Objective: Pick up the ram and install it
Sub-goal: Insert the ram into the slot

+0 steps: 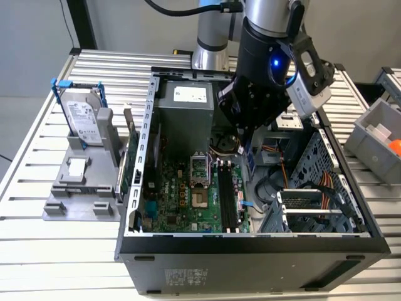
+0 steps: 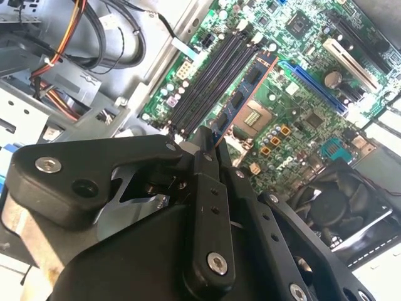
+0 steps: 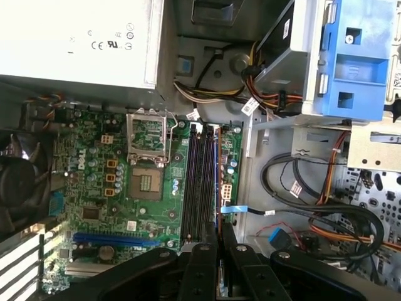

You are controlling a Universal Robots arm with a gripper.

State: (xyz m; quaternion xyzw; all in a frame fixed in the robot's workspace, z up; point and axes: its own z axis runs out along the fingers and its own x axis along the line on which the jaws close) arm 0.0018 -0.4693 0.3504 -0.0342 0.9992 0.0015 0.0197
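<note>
The gripper (image 2: 203, 143) grips the ram (image 2: 241, 100), which runs out from its fingertips with its long axis parallel to the slots (image 2: 207, 75) lying close below, just aside.

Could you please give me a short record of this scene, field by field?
hand: shut on the ram stick
ram stick: held over the memory slots, not yet seated
motherboard: inside the open computer case
hard drive: upright in a grey stand, outside the case, on the exterior view's left
</note>
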